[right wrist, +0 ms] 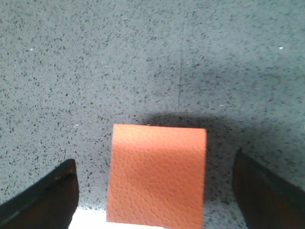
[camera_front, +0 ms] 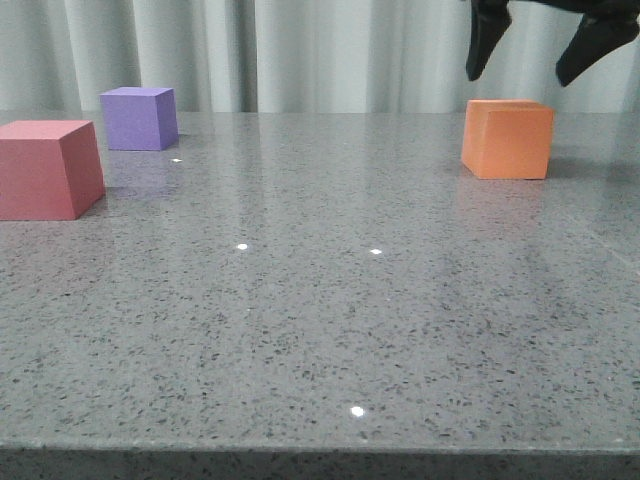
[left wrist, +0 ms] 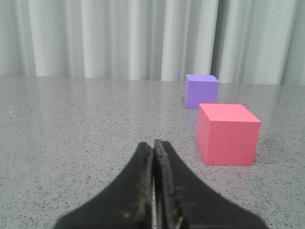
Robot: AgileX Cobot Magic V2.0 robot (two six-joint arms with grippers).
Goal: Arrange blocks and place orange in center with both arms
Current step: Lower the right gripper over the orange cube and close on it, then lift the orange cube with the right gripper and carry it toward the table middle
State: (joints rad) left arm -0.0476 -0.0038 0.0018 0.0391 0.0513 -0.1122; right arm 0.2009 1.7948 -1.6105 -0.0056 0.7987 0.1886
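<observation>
Right wrist view: the matte orange cube (right wrist: pixel 156 174), resting at the speckled grey table's (camera_front: pixel 320 330) right side, is straddled from above by the right gripper's (camera_front: pixel 540 45) spread jaws, so a descent and squeeze are judged next.

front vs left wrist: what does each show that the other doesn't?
Only front view: the orange cube far right on the table, and the right gripper open above it, clear of its top.

Only left wrist view: the left gripper, fingers pressed shut with nothing between them, low over the table.

Both: the red cube and the purple cube, apart from each other, purple farther back toward the curtain; the grey speckled tabletop.
</observation>
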